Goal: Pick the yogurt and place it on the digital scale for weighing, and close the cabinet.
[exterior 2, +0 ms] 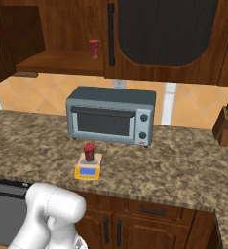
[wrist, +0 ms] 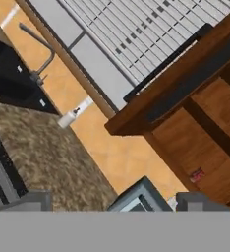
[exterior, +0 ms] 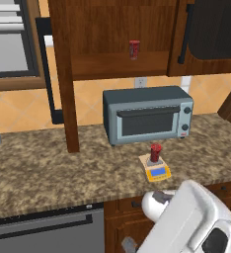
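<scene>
Standing wide apart, gripping nothing: gripper (wrist: 115, 205) jaws. Sitting upright on the digital scale (exterior: 156, 169) on the counter (exterior: 48, 163), before the toaster oven (exterior: 147, 114): the yogurt (exterior: 155, 152). Hanging open above: the cabinet (exterior: 63, 74), red cup (exterior: 134, 49) resting inside.

A rendered home kitchen; speckled granite counter (exterior: 48, 163) under dark wooden wall cabinets (exterior 2: 164, 39); grey toaster oven (exterior: 147, 114) against orange tiled wall (exterior 2: 33, 95); knife block (exterior 2: 226, 127) at the right; brown drawers (exterior 2: 150, 210) below.
</scene>
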